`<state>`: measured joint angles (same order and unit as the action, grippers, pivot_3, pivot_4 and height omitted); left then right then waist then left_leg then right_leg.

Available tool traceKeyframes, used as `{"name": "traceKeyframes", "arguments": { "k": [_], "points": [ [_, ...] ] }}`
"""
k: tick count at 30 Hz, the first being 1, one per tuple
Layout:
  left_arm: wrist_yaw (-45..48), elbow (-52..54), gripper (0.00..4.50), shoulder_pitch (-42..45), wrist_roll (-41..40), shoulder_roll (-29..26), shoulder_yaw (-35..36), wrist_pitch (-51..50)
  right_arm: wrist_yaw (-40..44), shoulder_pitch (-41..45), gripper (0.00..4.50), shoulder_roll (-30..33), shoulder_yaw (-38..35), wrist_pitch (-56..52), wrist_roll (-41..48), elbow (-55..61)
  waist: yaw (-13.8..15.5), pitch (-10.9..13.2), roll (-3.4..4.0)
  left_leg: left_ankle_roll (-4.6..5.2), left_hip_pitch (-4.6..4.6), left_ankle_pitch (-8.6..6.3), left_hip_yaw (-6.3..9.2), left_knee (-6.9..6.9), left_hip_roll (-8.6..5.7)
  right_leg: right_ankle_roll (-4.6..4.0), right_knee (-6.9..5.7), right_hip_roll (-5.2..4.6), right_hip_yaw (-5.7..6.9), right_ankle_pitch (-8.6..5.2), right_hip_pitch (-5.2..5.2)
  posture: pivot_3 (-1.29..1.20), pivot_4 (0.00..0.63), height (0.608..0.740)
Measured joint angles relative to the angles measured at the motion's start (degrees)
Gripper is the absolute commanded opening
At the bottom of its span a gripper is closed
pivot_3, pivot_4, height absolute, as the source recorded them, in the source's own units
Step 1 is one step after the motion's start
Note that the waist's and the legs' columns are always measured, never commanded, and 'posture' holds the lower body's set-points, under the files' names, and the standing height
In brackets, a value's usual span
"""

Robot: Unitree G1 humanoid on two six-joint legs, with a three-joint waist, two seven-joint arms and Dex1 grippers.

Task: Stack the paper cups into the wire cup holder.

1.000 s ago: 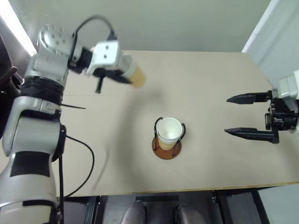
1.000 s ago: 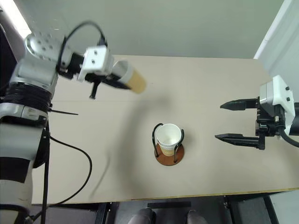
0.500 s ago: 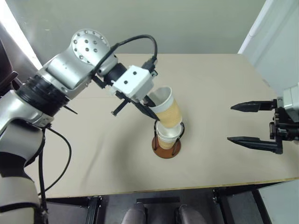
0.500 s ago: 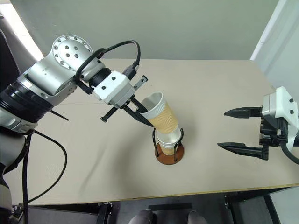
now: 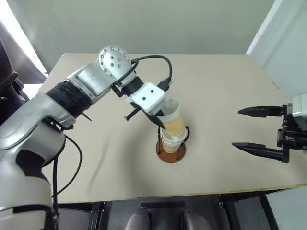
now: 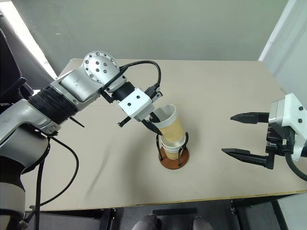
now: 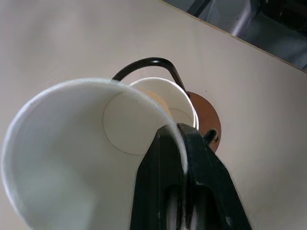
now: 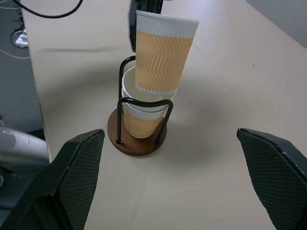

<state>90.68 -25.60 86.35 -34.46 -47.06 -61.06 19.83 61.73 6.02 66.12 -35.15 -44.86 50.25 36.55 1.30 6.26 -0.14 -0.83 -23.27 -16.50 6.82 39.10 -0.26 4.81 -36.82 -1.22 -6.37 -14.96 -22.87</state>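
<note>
- Left eye view: left gripper pinches the rim of a paper cup, its base entering the cup in the wire holder, near the desk's front edge.
- Right gripper: fingers spread, empty.

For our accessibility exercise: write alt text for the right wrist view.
A tan paper cup, pinched at its rim by the left gripper, sits partly nested in another cup standing in the wire cup holder on a beige table.

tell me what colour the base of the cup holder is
Reddish-brown, a round wooden disc base; the right wrist view shows it best.
</note>
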Motion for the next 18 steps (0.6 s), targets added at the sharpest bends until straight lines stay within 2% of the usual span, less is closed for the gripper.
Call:
{"name": "traceKeyframes", "arguments": {
  "k": [6, 10, 14, 18],
  "points": [
    [0.02, 0.31, 3.18, -0.01, -0.06, 0.27, 0.15, -0.48, -0.37, -0.2, 4.5, 0.0, -0.03, -0.13, 0.15, -0.09, 0.02, 0.0, 0.0, 0.0, 0.0, 0.0, 0.01, 0.0, 0.0, 0.01, 0.0, 0.0, 0.0, 0.0, 0.0, 0.0, 0.15, 0.74],
    [0.12, -0.11, 4.49, -0.2, 0.28, 2.91, 5.48, -4.03, -0.24, 0.34, 4.5, 0.0, 0.12, 0.73, 0.09, -0.82, 0.28, 0.0, -0.01, -0.01, -0.05, 0.0, 0.02, 0.03, -0.02, 0.04, 0.02, -0.01, 0.0, 0.0, 0.0, 0.0, 0.15, 0.74],
    [-0.2, -2.43, 4.49, -1.49, 3.57, 5.17, 15.12, -10.1, 0.34, 2.87, 4.5, -0.03, 3.06, 3.22, -0.86, -4.01, 0.2, 0.0, 0.0, -0.02, 0.0, 0.01, -0.01, 0.02, -0.03, 0.06, -0.03, 0.01, 0.0, -0.01, 0.0, 0.0, 0.15, 0.74],
    [-2.47, -3.65, 4.49, -8.35, 7.42, -0.02, 25.1, -18.52, 2.53, 6.45, 4.5, -0.74, 9.64, 7.33, -4.02, -11.42, -0.97, -0.04, 0.08, -0.07, 0.19, 0.05, -0.13, -0.09, 0.05, 0.07, -0.1, 0.1, -0.15, -0.02, -0.04, 0.0, 0.15, 0.74]
  ]
}}
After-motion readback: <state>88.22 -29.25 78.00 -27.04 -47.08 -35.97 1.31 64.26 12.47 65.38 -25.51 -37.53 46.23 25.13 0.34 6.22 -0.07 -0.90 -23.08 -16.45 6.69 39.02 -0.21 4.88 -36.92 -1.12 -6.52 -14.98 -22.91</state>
